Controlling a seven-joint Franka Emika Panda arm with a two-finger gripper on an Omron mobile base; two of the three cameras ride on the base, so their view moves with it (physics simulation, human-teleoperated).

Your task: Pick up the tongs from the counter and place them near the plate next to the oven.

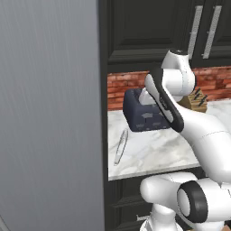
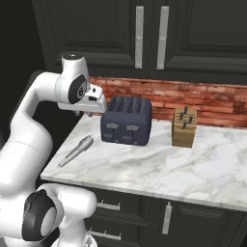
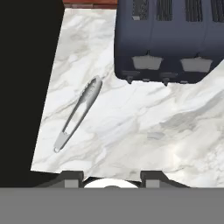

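White marble counter (image 2: 159,169) runs under dark cabinets with a red brick strip behind it. Above its left part hangs the gripper (image 2: 87,114), fingers spread apart with nothing between them, well clear of the surface. Below and in front of it the tongs (image 3: 78,113) lie flat on the marble near the counter's left edge, just beside a dark blue toaster (image 2: 126,120). Farther right stands a wooden knife block (image 2: 185,127).

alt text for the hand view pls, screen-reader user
Slim silver tongs lie untouched on a white marble counter, slanting beside its dark edge. A dark blue toaster stands just beyond them. The gripper hovers above, open and empty.
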